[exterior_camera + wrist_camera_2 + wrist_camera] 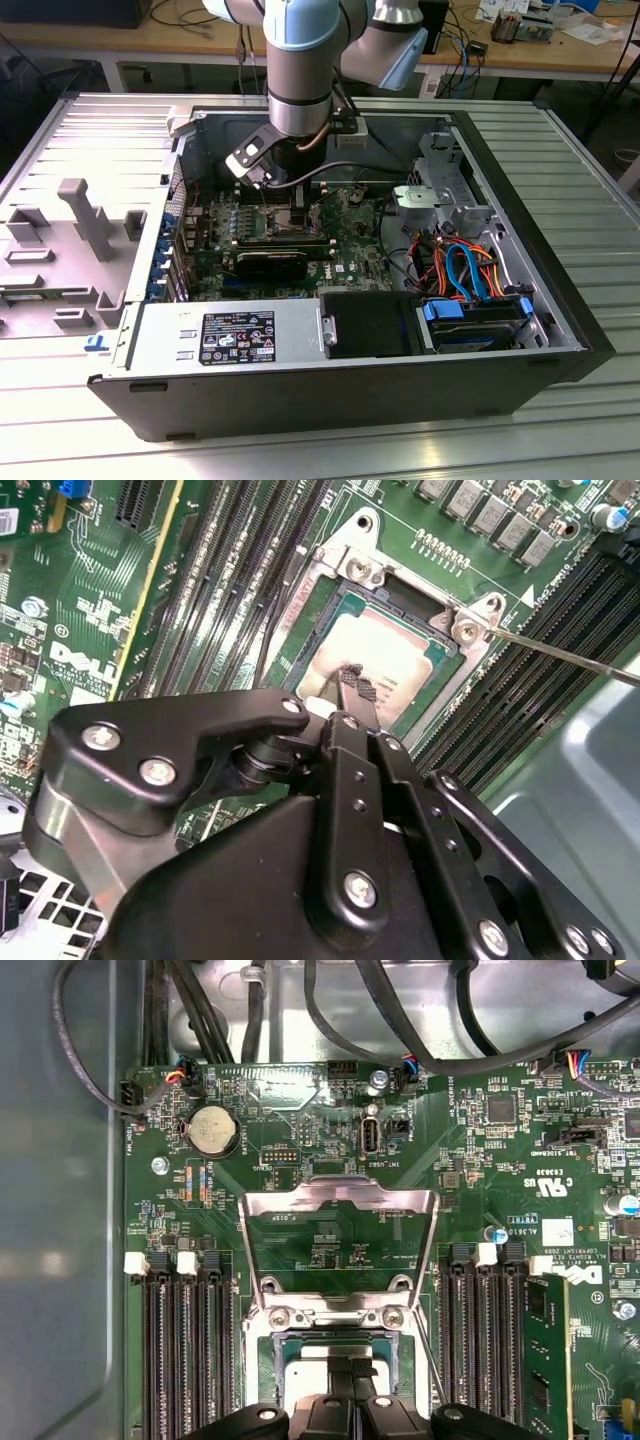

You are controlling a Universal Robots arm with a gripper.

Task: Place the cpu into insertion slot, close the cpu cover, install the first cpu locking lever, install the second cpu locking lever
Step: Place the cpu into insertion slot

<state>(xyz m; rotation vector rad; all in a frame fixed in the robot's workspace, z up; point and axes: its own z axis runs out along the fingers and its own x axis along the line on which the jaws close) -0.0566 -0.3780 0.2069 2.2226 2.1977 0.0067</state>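
Already the cpu (390, 655) is seated in the insertion slot (352, 602); the cpu cover (340, 1192) is seen raised, and the gripper's (357, 687) fingers are held together over the chip's top face.

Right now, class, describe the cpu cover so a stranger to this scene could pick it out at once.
On the green board, between the black memory slots, sits the square insertion slot. The cpu cover is hinged at its edge, swung open: a thin silver frame whose square cut-out shows board through it, unlike the solid cpu.
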